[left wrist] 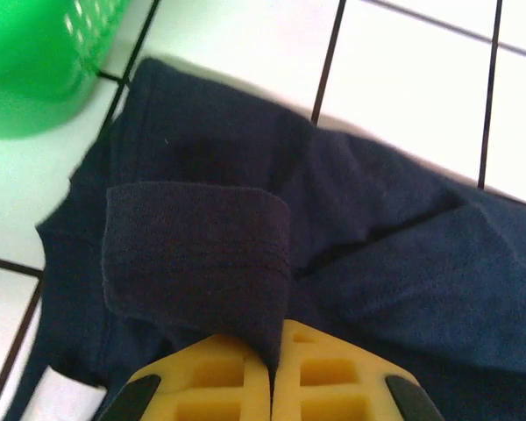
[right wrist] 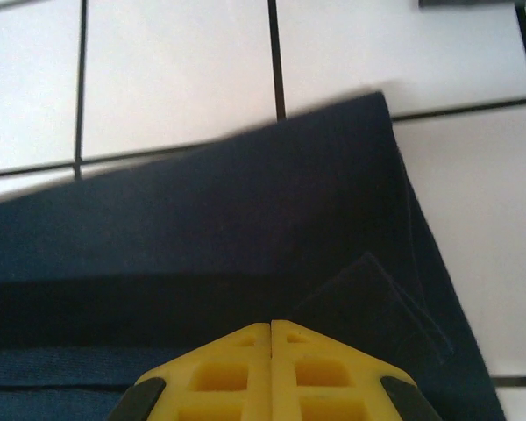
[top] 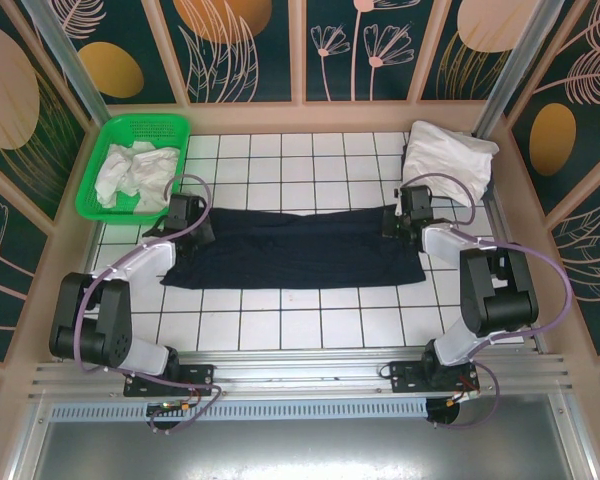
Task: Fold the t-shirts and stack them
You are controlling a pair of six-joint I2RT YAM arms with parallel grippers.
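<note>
Navy t-shirt (top: pixel 295 250), one only, lies flattened across the middle of the top view as a wide band. Its long axis runs left to right over the white tiled table (top: pixel 280 325), and its lower edge flares outward toward the right end. The cloth is soft, matte and almost black, with a stitched hem visible in the right wrist view. Two arms reach it, one at each end. The left gripper (top: pixel 192 232) sits at the shirt's left end, its yellow fingers (left wrist: pixel 219 377) pressed together on a fold of the navy fabric that runs down between them. The right gripper (top: pixel 400 224) sits at the right end, its fingers (right wrist: pixel 324 368) closed tight just over a corner of the shirt; whether cloth is caught between them cannot be told. One green basket (top: pixel 150 128) of perforated plastic at upper left holds crumpled white cloth (top: pixel 135 172), the number of pieces unclear. One stack of folded t-shirts, white on top with dark cloth beneath, lies at upper right, apart from the navy one.
</note>
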